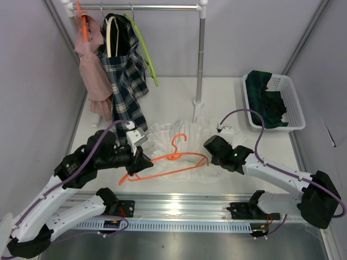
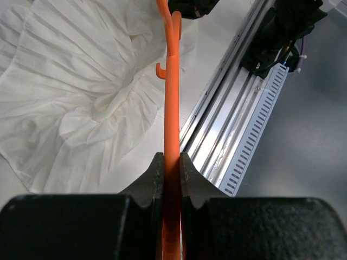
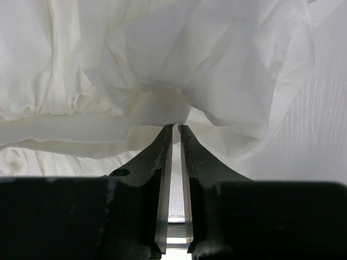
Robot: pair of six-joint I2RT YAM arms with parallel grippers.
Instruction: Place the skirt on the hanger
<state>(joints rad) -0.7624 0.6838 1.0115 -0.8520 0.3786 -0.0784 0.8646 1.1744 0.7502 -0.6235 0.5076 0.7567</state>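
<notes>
The left gripper point(image 2: 171, 162) is clamping the orange hanger point(image 1: 174, 157) by its end. The right gripper point(image 3: 176, 128) is closing on a fold at the 4 o'clock edge of the white skirt point(image 1: 162, 134). The skirt is lying mid-table point(image 1: 227, 105), looking light, thin and floppy, so its gathered waistband is probably offering the firmest hold.

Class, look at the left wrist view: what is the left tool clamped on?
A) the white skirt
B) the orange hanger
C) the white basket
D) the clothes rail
B: the left tool is shut on the bar of the orange hanger, with the white skirt outside its grip.
</notes>
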